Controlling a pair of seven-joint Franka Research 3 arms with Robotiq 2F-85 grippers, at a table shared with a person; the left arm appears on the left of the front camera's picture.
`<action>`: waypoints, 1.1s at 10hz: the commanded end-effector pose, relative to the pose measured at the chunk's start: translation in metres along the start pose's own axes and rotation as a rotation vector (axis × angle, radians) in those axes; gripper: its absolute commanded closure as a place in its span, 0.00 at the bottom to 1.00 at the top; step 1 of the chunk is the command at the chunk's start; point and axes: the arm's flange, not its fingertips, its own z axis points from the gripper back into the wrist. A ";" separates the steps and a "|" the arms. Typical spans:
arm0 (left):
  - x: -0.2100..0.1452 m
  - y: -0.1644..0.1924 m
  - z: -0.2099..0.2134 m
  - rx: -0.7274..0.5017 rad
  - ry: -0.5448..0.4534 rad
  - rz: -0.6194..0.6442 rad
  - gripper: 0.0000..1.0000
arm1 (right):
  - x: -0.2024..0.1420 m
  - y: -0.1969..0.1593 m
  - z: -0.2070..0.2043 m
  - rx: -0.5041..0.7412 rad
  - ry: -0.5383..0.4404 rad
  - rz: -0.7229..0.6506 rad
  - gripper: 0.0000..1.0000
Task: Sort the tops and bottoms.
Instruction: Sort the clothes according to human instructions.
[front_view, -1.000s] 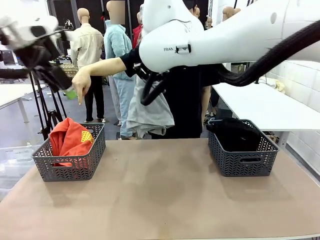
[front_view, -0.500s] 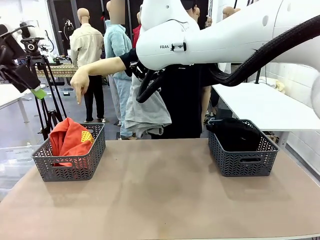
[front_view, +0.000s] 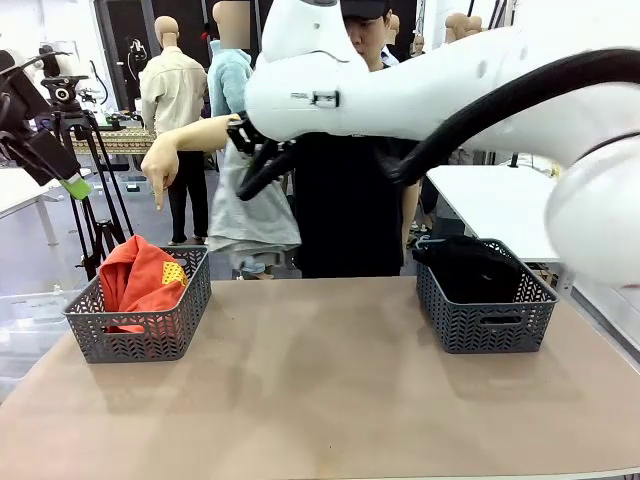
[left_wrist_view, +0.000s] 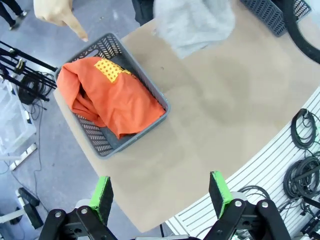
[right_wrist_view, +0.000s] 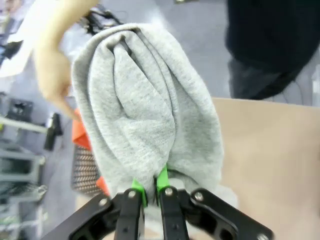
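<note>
My right gripper (front_view: 246, 185) (right_wrist_view: 150, 187) is shut on the light grey shirt (front_view: 255, 215) (right_wrist_view: 150, 105), which hangs in the air above the table's far edge, right of the left basket (front_view: 140, 335). In that basket lies the orange T-shirt (front_view: 140, 280) (left_wrist_view: 110, 97) with its yellow print. The black bottoms (front_view: 470, 265) fill the right basket (front_view: 485, 320). High at the far left, my left gripper (front_view: 50, 150) (left_wrist_view: 160, 195) is open and holds nothing. From above it looks down on the left basket (left_wrist_view: 100, 150) and the grey shirt (left_wrist_view: 192, 20).
A person stands behind the table's far edge. One hand (front_view: 160, 165) (left_wrist_view: 57, 12) (right_wrist_view: 52, 80) points a finger down over the left basket. A tripod (front_view: 90, 220) stands beyond the table's left end. Bare tabletop (front_view: 320, 380) lies between the baskets.
The right arm has swung left, carrying the grey shirt closer to the left basket. The left gripper moved up and left early in the second, then stayed still.
</note>
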 end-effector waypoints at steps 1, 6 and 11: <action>-0.001 0.002 0.001 0.003 -0.001 0.006 0.00 | 0.059 0.054 -0.024 0.083 0.055 0.050 1.00; -0.001 0.002 0.001 0.003 -0.001 0.006 0.00 | -0.002 0.035 -0.027 0.176 0.069 0.042 1.00; -0.001 0.002 0.001 0.003 -0.001 0.006 0.00 | 0.010 0.077 -0.077 0.260 0.065 0.121 1.00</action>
